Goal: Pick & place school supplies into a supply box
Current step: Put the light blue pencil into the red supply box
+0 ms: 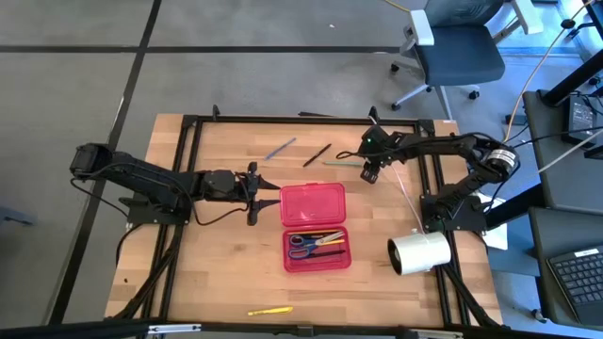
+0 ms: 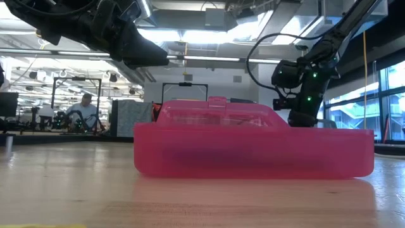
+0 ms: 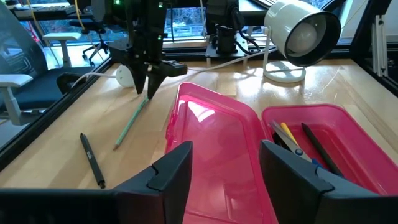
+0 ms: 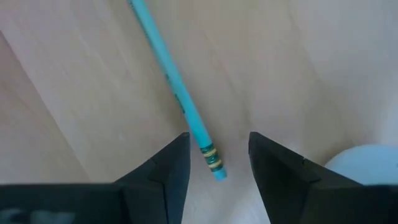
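The red supply box [image 1: 316, 226] lies open on the table, lid [image 3: 214, 134] toward the far edge. Its tray [image 3: 357, 134] holds blue-handled scissors [image 1: 306, 244] and pens. My left gripper [image 3: 224, 174] is open and level, just left of the lid and apart from it. My right gripper [image 4: 219, 158] is open and points down, its fingers on either side of the eraser end [image 4: 213, 163] of a green pencil [image 1: 341, 162] that lies flat on the table. A black pen [image 1: 317, 154] and a blue pen [image 1: 280, 149] lie near the far edge. A yellow pencil [image 1: 270, 310] lies near the near edge.
A big white lamp [image 1: 419, 252] stands to the right of the box. A small white disc [image 3: 124, 76] lies close to the right gripper. Black frame rails [image 1: 193, 169] run along the table's sides. Bare wood shows left of the box and in front of it.
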### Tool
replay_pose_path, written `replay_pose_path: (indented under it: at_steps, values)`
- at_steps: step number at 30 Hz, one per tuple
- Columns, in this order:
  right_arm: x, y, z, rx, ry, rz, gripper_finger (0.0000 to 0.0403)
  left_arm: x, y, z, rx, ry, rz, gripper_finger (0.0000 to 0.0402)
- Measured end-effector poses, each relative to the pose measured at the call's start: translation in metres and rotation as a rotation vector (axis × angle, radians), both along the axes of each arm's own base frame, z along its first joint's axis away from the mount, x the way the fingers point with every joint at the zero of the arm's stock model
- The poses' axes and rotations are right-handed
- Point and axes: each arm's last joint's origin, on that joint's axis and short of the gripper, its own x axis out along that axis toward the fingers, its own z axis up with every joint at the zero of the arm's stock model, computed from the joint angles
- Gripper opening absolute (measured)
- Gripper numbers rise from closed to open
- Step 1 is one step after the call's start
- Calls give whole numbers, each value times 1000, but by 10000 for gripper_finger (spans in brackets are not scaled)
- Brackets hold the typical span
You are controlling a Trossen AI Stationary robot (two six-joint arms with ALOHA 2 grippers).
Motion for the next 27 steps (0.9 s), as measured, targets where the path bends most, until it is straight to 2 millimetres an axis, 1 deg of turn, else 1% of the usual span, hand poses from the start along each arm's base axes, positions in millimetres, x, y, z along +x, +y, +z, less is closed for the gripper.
replay_pose_path:
  at_steps: [3,6,16,25,27]
  values:
    - [1,-1,-7,46,0,2,167,0,0,0,0,0,0,175]
    - [2,-1,-11,74,11,-17,157,0,0,0,0,0,0,173]
    - [-1,2,-12,130,18,-86,75,0,0,0,0,0,0,172]
    - [3,8,-12,125,33,-62,38,0,0,0,-2,0,1,175]
    - [4,10,-12,122,36,-82,31,0,0,0,-3,0,1,175]
